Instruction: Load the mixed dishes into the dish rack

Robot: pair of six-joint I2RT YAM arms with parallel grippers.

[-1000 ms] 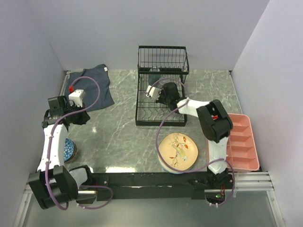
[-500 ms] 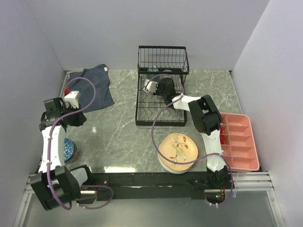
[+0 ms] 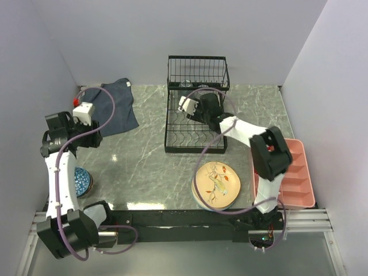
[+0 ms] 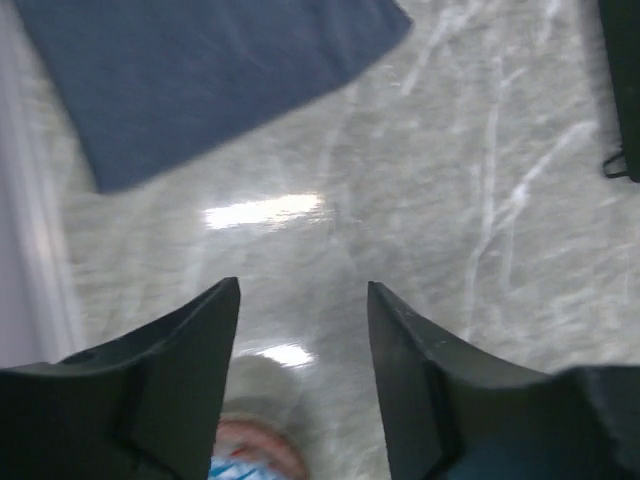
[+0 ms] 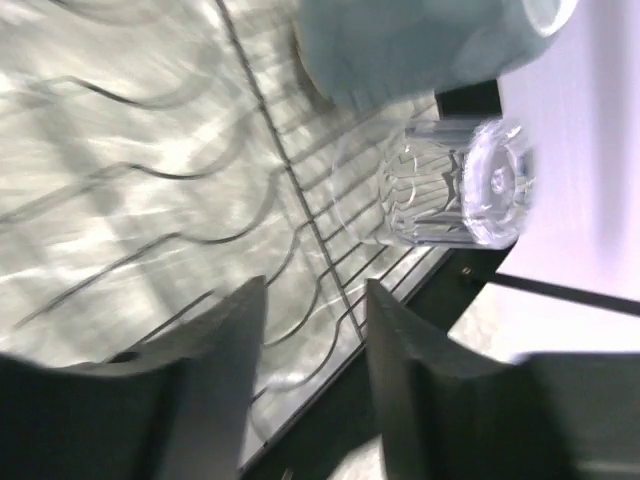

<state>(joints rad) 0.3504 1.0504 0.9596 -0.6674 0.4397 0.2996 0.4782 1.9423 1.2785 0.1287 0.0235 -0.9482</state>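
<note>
The black wire dish rack (image 3: 195,137) stands at the back centre. My right gripper (image 5: 315,285) hangs open inside it over the slotted base (image 5: 180,210), holding nothing. Just past its tips a small clear glass (image 5: 450,190) stands upside down on the wires, with a blue-grey cup (image 5: 400,40) beside it. At the left, my left gripper (image 4: 303,290) is open above bare table, also holding nothing. A blue patterned bowl (image 3: 82,181) sits below and in front of it, blurred at the bottom of the left wrist view. The peach plate (image 3: 217,184) lies near the front.
A dark blue cloth (image 3: 112,103) lies at the back left, also in the left wrist view (image 4: 200,80). A pink compartmented tray (image 3: 294,172) sits along the right edge. Purple-grey walls close in the left, back and right sides.
Both grippers have gone from shut to open. The left arm has swung back and to the left, toward the cloth. The right gripper has stayed inside the rack, shifting slightly.
</note>
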